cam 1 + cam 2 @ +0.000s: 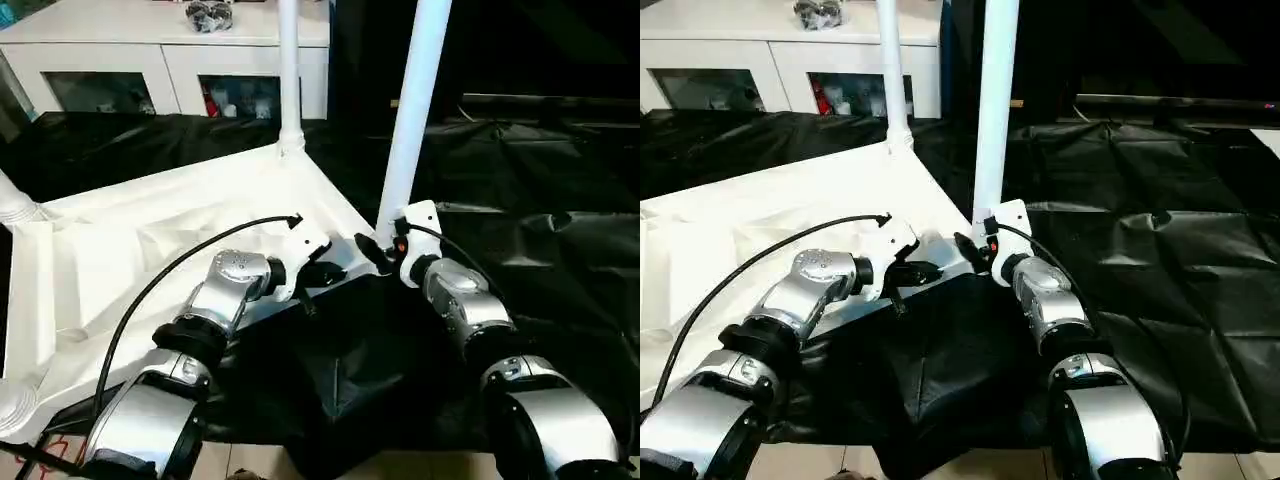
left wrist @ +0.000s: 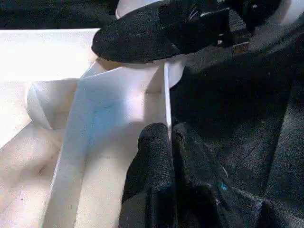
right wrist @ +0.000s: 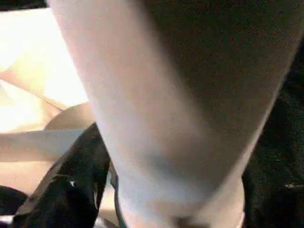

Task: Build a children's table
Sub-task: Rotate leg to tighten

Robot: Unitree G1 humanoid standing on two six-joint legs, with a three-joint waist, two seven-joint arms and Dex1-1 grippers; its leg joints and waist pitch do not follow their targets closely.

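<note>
The children's table top [image 1: 150, 240] lies upside down on a black cloth, its ribbed underside facing up. A white leg [image 1: 290, 70] stands upright in the far corner socket. A second leg [image 1: 412, 110] rises from the near right corner. My right gripper [image 1: 385, 245] sits around the base of that second leg, which looms close in the right wrist view [image 3: 156, 95]. My left gripper [image 1: 325, 272] is shut on the thin rim of the top [image 2: 164, 95] just beside that corner. Two more legs [image 1: 12, 205] [image 1: 15, 405] show at the left edge.
A white cabinet [image 1: 160, 60] with glass doors stands behind the table, with a dark object [image 1: 208, 14] on top of it. The crumpled black cloth [image 1: 540, 250] spreads to the right and front. Bare floor [image 1: 260, 465] shows near my arms.
</note>
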